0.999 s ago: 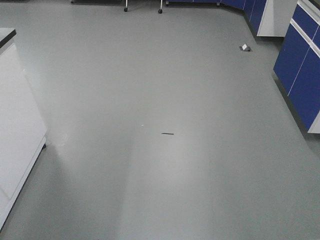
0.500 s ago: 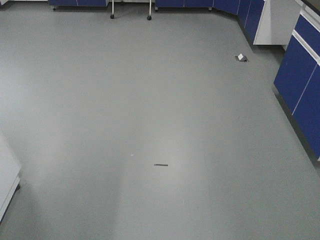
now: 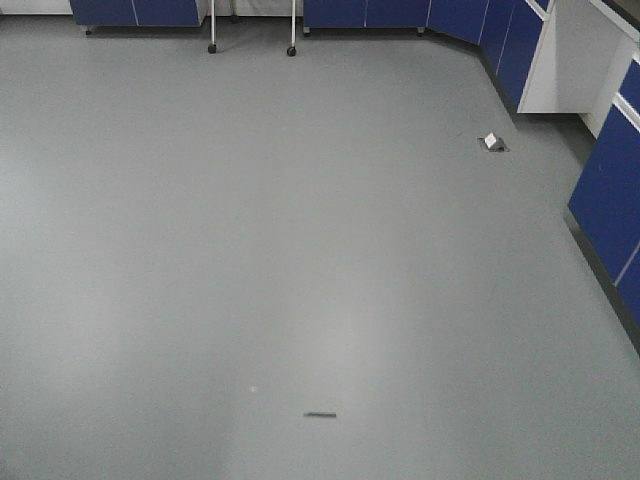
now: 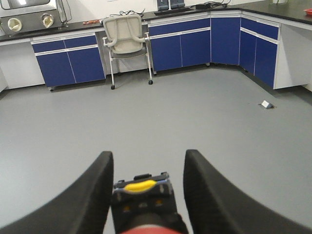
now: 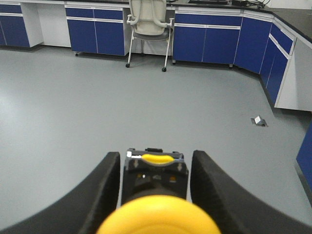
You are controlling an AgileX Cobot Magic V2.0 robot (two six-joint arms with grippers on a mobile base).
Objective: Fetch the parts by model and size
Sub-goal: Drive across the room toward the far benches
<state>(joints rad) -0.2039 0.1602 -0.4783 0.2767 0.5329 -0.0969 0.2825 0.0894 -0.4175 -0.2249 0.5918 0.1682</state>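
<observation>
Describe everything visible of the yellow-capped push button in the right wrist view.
The yellow push button is held between the two black fingers of the right end effector, which press on its sides and keep it clear of the grey floor. Its rounded yellow cap, blurred, faces the camera at the bottom edge. Beyond it come a short black body and a blue-grey base with a small yellow piece at the far end. It looks plastic. Nothing else touches it.

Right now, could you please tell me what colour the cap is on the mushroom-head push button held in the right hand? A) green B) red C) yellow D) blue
C: the right wrist view shows the right hand closed on a black-bodied mushroom-head push button, and its round cap is yellow.
</observation>
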